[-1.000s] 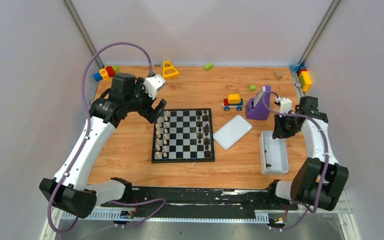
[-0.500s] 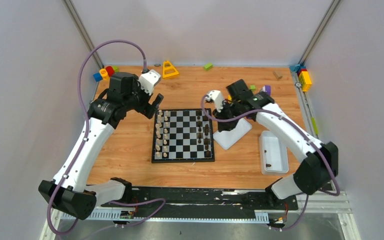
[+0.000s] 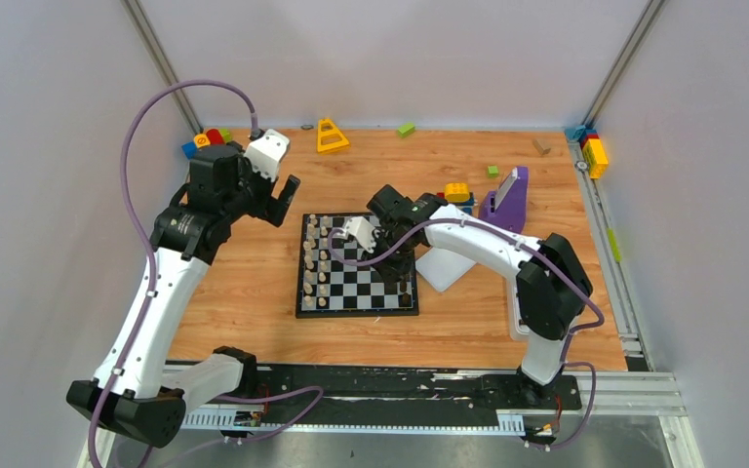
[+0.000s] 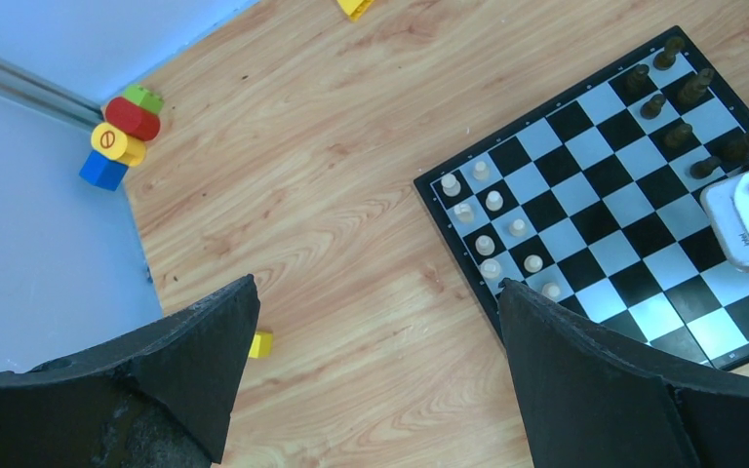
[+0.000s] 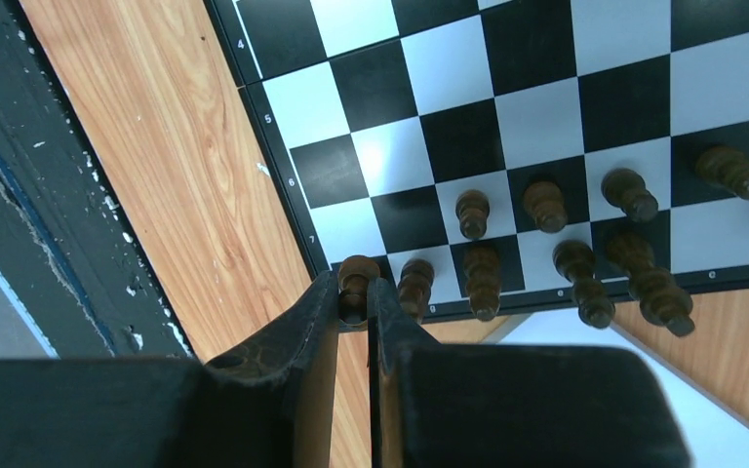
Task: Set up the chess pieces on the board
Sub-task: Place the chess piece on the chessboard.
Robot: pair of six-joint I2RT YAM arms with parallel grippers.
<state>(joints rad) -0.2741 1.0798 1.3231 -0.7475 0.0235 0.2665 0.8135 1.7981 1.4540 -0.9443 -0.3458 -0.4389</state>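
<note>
Here the right gripper [image 5: 355, 292] is pinched tight on a dark piece [image 5: 355, 271], held at a corner of the board [image 5: 546, 88] — just beside the other dark pieces [image 5: 546, 205], which stand in two rows along that edge. The pale pieces [image 4: 488, 210] line the opposite side. The left gripper [image 4: 375, 288] hangs off the board over the table [image 4: 332, 195], fingers spread wide and empty — near the board's far left corner.

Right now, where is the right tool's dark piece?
Right wrist view: the dark piece is pinched in the right tool at the board's corner, beside the dark row.
</note>
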